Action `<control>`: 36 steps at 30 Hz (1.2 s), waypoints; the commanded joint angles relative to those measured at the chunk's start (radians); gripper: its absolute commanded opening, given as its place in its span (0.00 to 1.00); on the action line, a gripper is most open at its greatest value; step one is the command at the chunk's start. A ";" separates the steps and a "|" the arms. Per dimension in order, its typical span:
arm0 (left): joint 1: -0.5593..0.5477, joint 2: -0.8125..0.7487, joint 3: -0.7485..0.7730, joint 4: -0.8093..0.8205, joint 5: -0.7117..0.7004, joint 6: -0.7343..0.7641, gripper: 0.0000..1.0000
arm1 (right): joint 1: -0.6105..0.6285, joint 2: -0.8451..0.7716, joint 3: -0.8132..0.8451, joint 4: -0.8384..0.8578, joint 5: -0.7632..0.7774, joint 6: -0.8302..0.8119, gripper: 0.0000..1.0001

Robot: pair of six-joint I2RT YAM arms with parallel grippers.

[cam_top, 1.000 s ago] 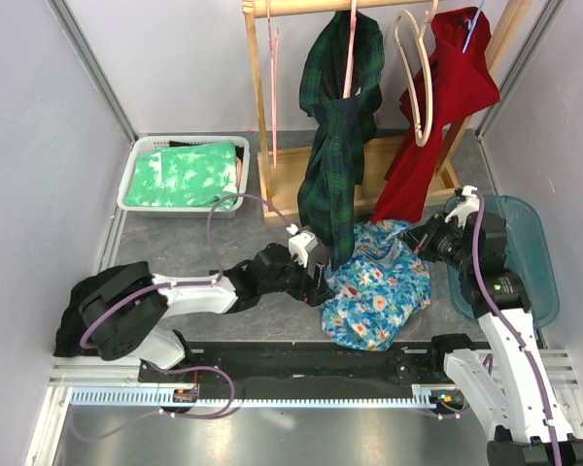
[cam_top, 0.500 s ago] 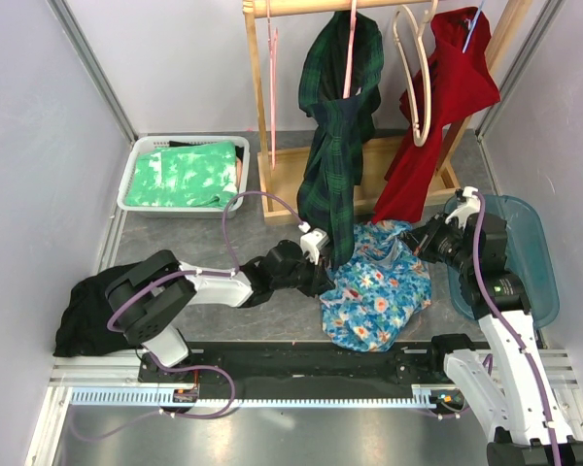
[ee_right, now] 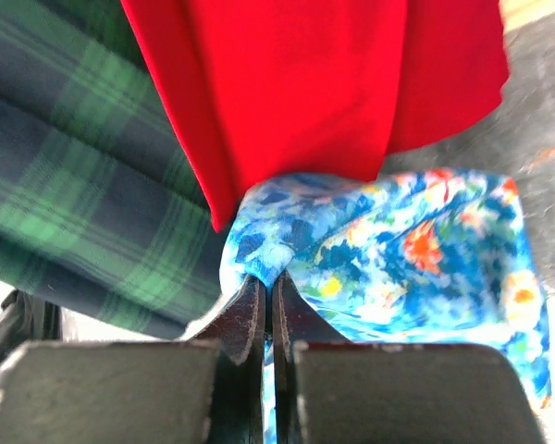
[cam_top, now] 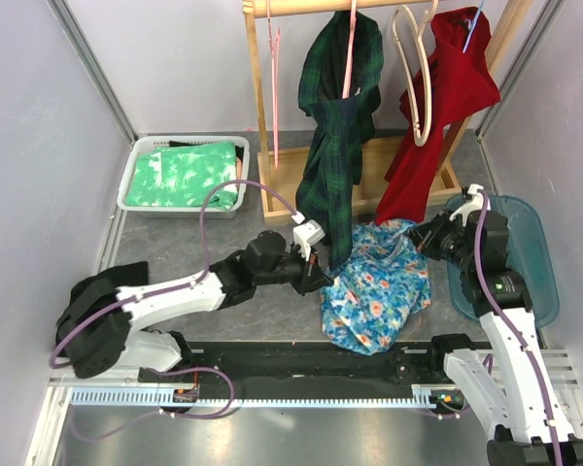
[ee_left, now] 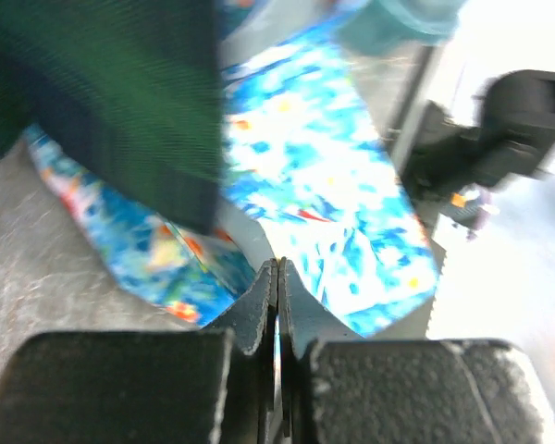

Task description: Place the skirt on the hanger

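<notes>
Skirt (cam_top: 379,291), blue and floral, lay heaped on the bench (cam_top: 175,262) at the foot of the rack, below the plaid garment (cam_top: 338,146) and the red garment (cam_top: 447,107). The left hand (cam_top: 316,277) was pressed together on the skirt's left edge, and the right hand (cam_top: 426,241) pinched a bunched fold at its far right corner. This was apparently so the pair could lift and spread it toward the empty cream hanger (cam_top: 415,78) on the rail above.

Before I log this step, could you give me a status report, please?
Left gripper shut on floral skirt edge; right gripper pinching its top fold. Skirt on table, not hung. Plaid garment and red garment hang over it.
</notes>
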 commanded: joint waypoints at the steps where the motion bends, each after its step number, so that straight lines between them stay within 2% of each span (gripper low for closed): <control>1: -0.015 -0.160 0.063 -0.120 0.125 0.094 0.02 | -0.001 0.020 0.129 0.006 0.098 0.007 0.00; 10: -0.019 -0.476 0.198 -0.318 0.257 0.158 0.02 | -0.001 0.114 0.395 -0.001 0.181 -0.013 0.00; 17: -0.021 -0.565 0.348 -0.426 0.290 0.175 0.02 | -0.001 0.210 0.597 -0.003 0.224 -0.030 0.00; 22: -0.021 -0.552 0.442 -0.450 0.305 0.198 0.02 | -0.001 0.246 0.692 -0.007 0.240 -0.045 0.00; 29: -0.039 -0.427 0.472 -0.372 0.394 0.137 0.02 | -0.001 0.227 0.698 -0.046 0.322 -0.076 0.00; 36: -0.171 -0.354 0.466 -0.323 0.331 0.141 0.02 | 0.001 0.253 0.796 -0.092 0.344 -0.124 0.00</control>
